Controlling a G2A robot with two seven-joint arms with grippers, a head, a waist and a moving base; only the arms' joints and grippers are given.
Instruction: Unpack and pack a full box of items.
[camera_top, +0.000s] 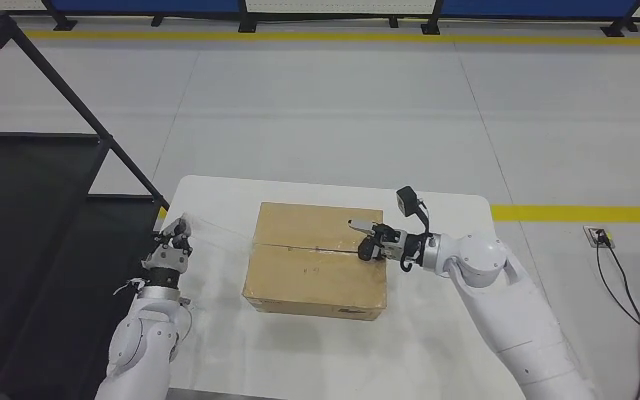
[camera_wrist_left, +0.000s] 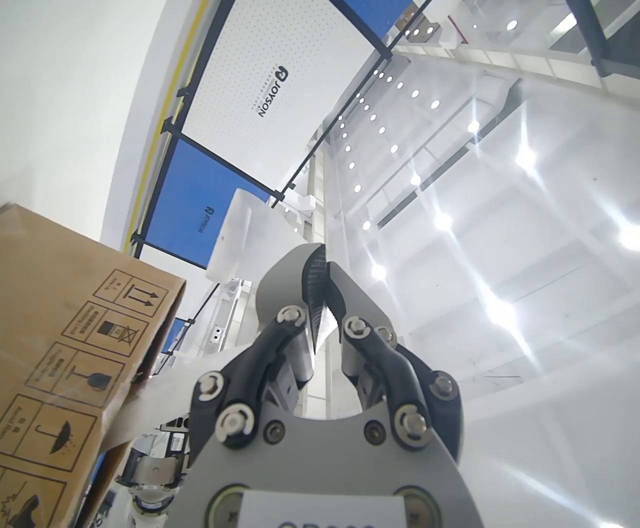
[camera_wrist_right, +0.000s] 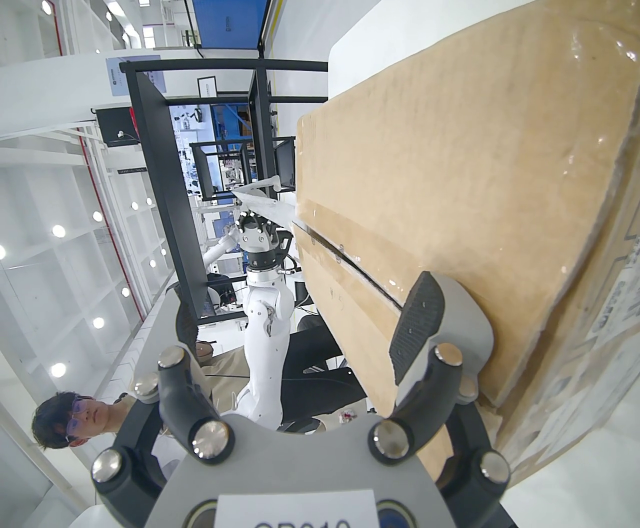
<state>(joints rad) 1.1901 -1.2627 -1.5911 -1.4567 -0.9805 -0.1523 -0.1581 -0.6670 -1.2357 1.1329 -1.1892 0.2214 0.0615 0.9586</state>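
Observation:
A closed brown cardboard box (camera_top: 315, 258) sits in the middle of the white table (camera_top: 440, 330), with a seam running along its top. My left gripper (camera_top: 175, 235) stands off the box's left side, pointing upward and shut (camera_wrist_left: 320, 272) on a strip of clear tape (camera_wrist_left: 165, 385) that stretches back to the box (camera_wrist_left: 75, 320). The right wrist view shows that tape (camera_wrist_right: 265, 205) running from the seam to the left gripper (camera_wrist_right: 255, 225). My right gripper (camera_top: 365, 240) is open (camera_wrist_right: 305, 310) at the right end of the box top (camera_wrist_right: 450, 175), one pad (camera_wrist_right: 417, 330) lying beside the seam.
A black metal frame (camera_top: 60, 190) with a dark panel stands just left of the table. Bare table surface lies in front of the box and to its right. Open floor with yellow lines (camera_top: 560, 212) lies beyond the table.

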